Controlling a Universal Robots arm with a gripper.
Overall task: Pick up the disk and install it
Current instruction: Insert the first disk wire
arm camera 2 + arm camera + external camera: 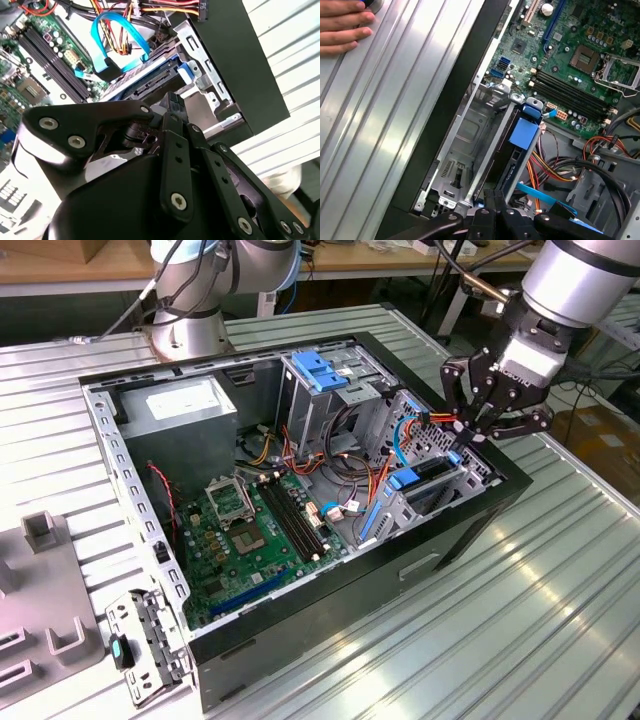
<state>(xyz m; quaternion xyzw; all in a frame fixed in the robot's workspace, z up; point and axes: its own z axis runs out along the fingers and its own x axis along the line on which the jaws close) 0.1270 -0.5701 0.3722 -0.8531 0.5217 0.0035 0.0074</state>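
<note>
The disk (428,472) lies in the drive cage at the exterior view's right end of the open computer case (330,590). It is dark grey with bright blue rails and end tabs. In both wrist views the disk (150,82) (512,165) sits between the cage's metal walls. My gripper (468,438) hangs just above the disk's outer end with its fingers closed together. In the wrist views, the gripper (172,102) (493,194) has its tips right at that end of the disk; I cannot tell if they touch it.
A motherboard (245,530) fills the case floor, with loose orange and blue cables (107,35) beside the cage. A light-blue latch plate (315,370) stands on the rear bay. A second arm's base (190,300) stands behind. A person's hand (340,25) rests on the ribbed table.
</note>
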